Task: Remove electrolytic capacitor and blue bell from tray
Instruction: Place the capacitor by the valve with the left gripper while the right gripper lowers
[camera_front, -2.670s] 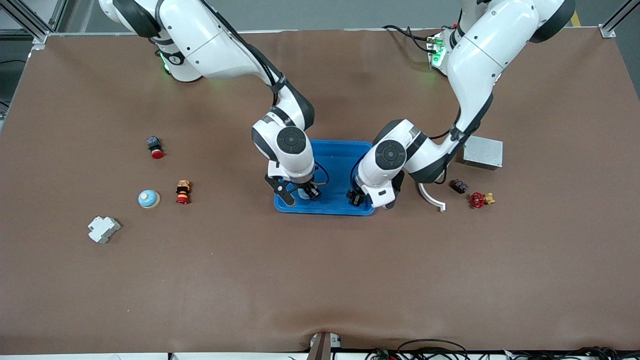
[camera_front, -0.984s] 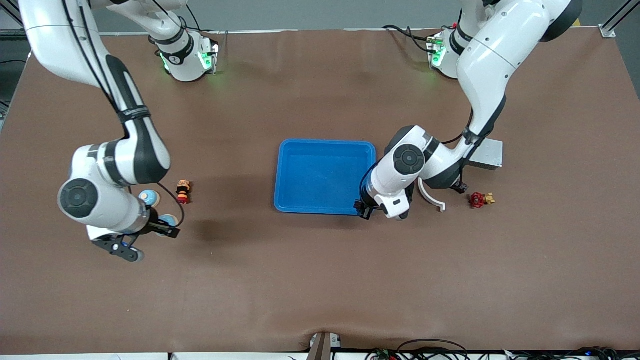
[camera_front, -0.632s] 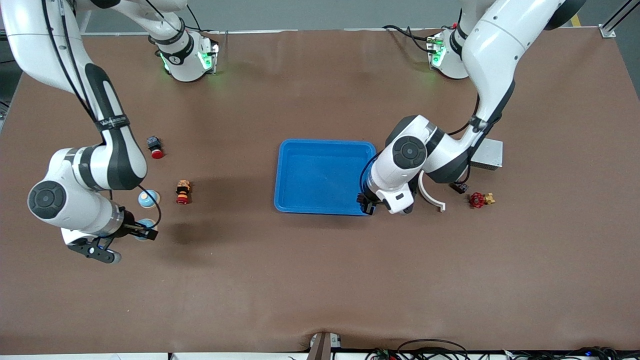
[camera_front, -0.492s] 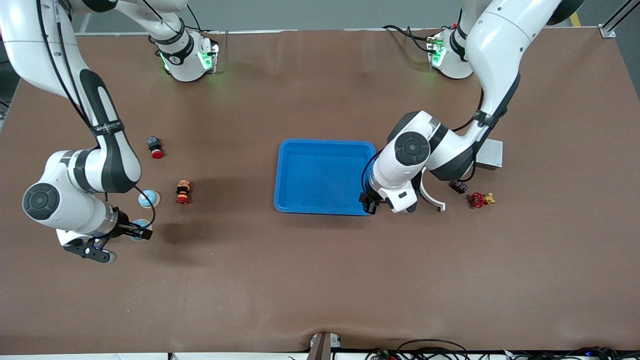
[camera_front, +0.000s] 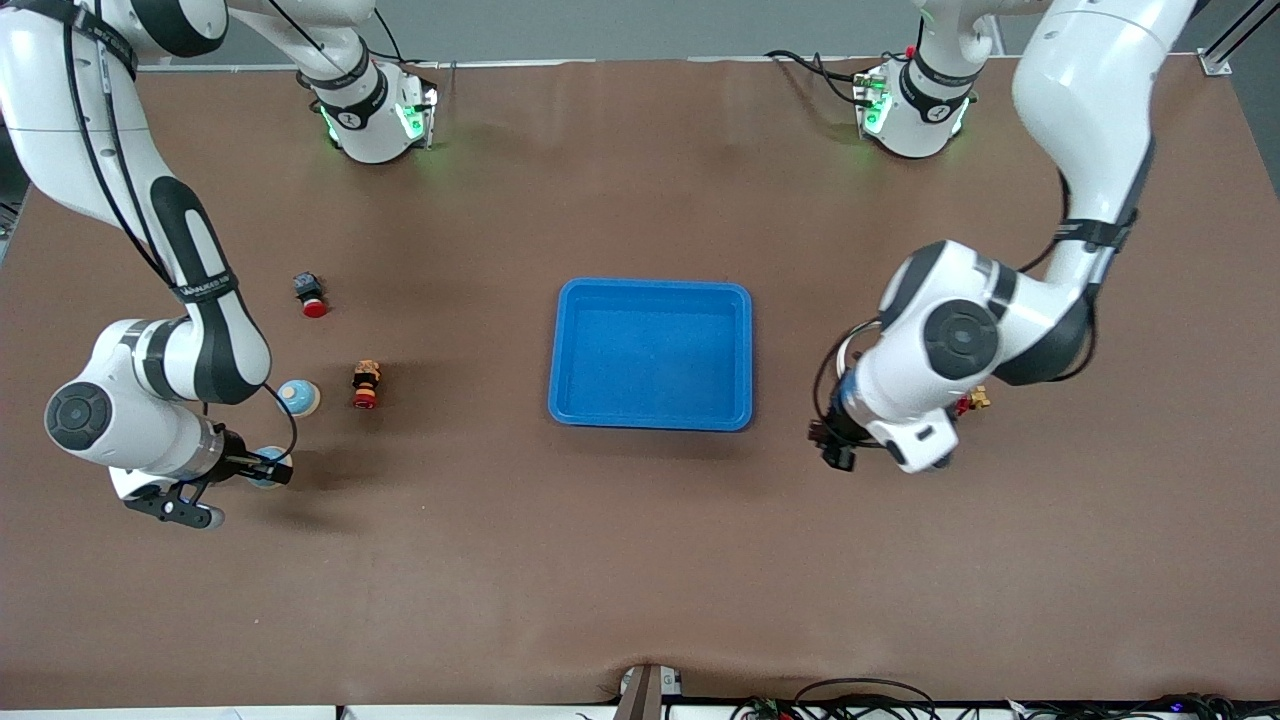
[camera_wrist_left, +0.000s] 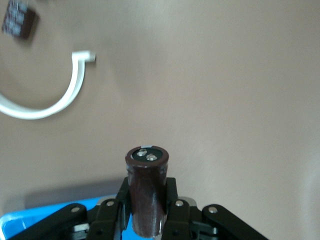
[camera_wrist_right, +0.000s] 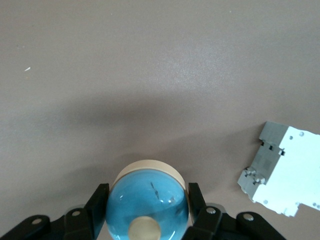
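Observation:
My right gripper (camera_front: 262, 468) is shut on a blue dome bell (camera_wrist_right: 147, 210) with a cream base and knob. It holds the bell low over bare table at the right arm's end, beside a grey-white breaker (camera_wrist_right: 282, 170). My left gripper (camera_front: 835, 450) is shut on a dark brown cylindrical capacitor (camera_wrist_left: 146, 197). It holds the capacitor upright over bare table, just off the blue tray (camera_front: 650, 415) toward the left arm's end. In the wrist views the right gripper (camera_wrist_right: 147, 195) and the left gripper (camera_wrist_left: 146, 187) each clamp their object on both sides.
A second blue bell (camera_front: 297, 397) and two red push buttons (camera_front: 366, 385) (camera_front: 311, 293) lie at the right arm's end. A white curved strip (camera_wrist_left: 50, 95) and a small dark block (camera_wrist_left: 20, 20) lie near the left gripper. A red valve (camera_front: 968, 402) shows partly under the left arm.
The right arm carried the bell from the tray to the right arm's end and raised it a little. The left arm moved the capacitor from the tray's edge out over the table toward its own end.

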